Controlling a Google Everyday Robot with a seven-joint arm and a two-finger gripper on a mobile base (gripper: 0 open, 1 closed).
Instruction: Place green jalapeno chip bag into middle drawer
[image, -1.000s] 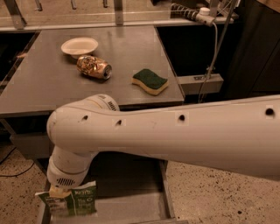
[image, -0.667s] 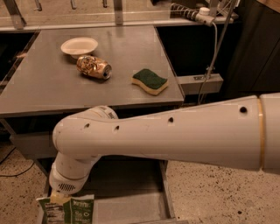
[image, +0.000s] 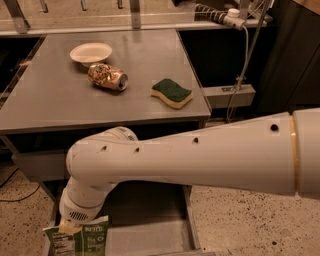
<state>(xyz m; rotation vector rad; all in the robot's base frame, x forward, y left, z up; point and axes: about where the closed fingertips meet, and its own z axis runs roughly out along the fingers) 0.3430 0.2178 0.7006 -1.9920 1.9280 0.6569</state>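
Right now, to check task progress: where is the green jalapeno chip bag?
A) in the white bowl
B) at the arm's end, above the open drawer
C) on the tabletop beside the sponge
B: the green jalapeno chip bag sits at the gripper, bottom left, above the middle drawer.

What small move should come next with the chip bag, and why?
Probably lower it a little. The green jalapeno chip bag hangs upright under the gripper, bottom left, over the open middle drawer, apparently not resting on its floor yet.
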